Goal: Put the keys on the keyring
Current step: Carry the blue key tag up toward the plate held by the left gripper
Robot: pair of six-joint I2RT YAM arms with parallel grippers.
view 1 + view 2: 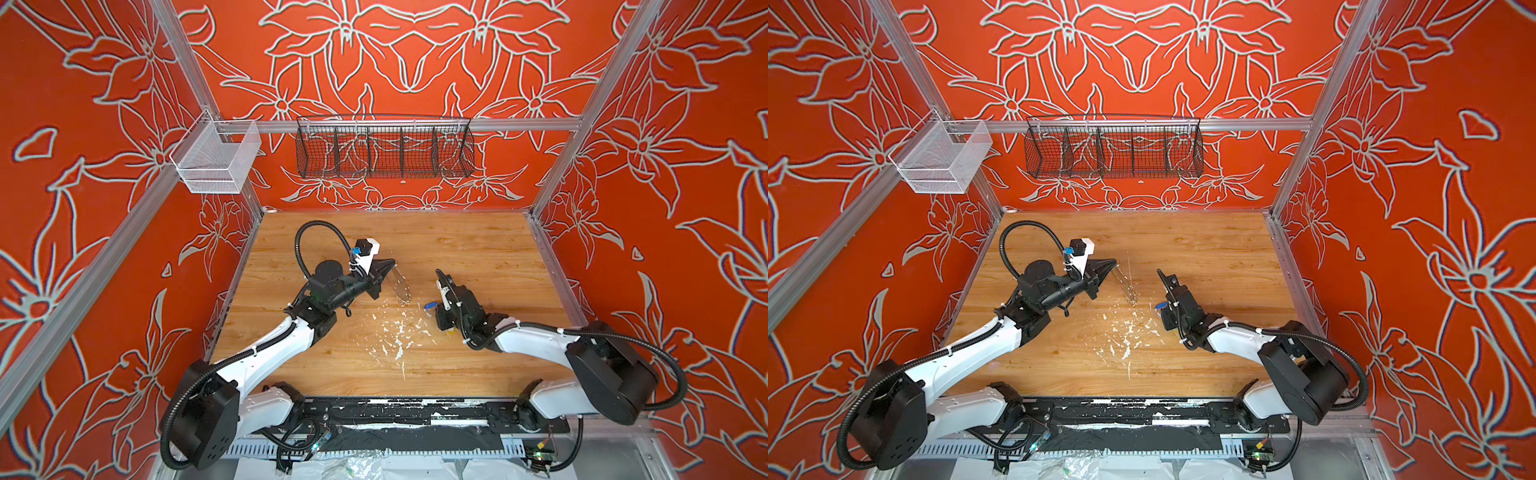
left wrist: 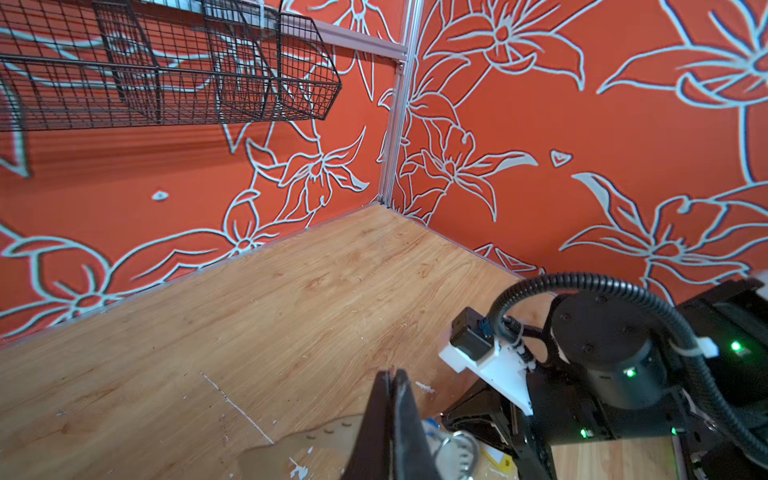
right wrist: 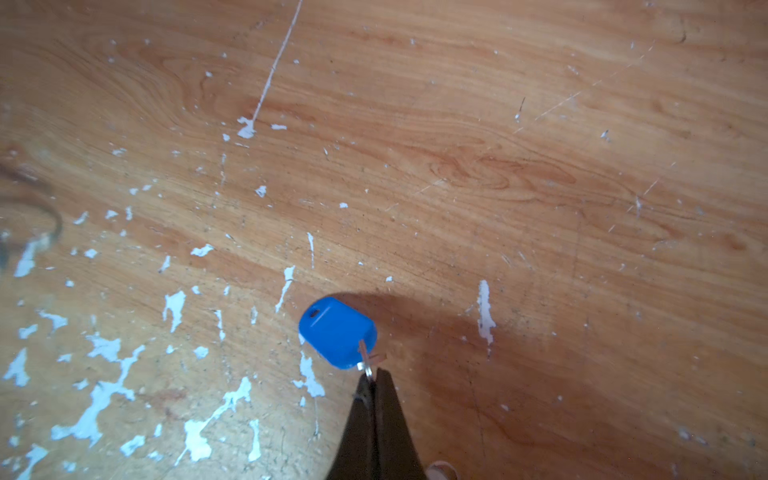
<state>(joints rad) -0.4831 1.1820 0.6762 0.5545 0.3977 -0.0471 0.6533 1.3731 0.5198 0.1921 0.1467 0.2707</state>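
Grip on the blue key (image 3: 337, 331) is thin: the right end effector (image 3: 371, 380) is closed on its metal tip, above the counter (image 3: 498, 166). The left end effector (image 1: 390, 262) is closed on the keyring (image 1: 402, 287), which hangs from it. The yellow key is mostly hidden. Better to bring the key slowly toward a split ring, without swinging.

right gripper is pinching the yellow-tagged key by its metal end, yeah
Not quite: the tag is blue, not yellow. The right wrist view shows the right gripper shut on the metal end of the blue-tagged key, with its tag hanging over the table.
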